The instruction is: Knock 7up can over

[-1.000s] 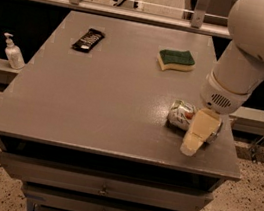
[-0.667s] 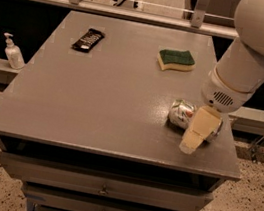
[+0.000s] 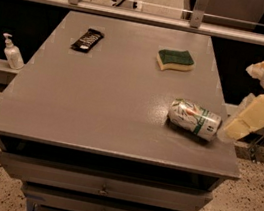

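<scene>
The 7up can lies on its side on the grey table, near the right front corner, its silver end facing left and its white-and-green body pointing right. My gripper, with cream-coloured fingers, hangs just off the table's right edge, right of the can and apart from it. The white arm enters from the right border.
A green-and-yellow sponge lies at the back right of the table. A black snack bar lies at the back left. A white pump bottle stands on a ledge left of the table. Drawers sit below the tabletop.
The arm has pulled away to the right, off the table. The can, which it partly covered before, now shows whole, lying on its side.
</scene>
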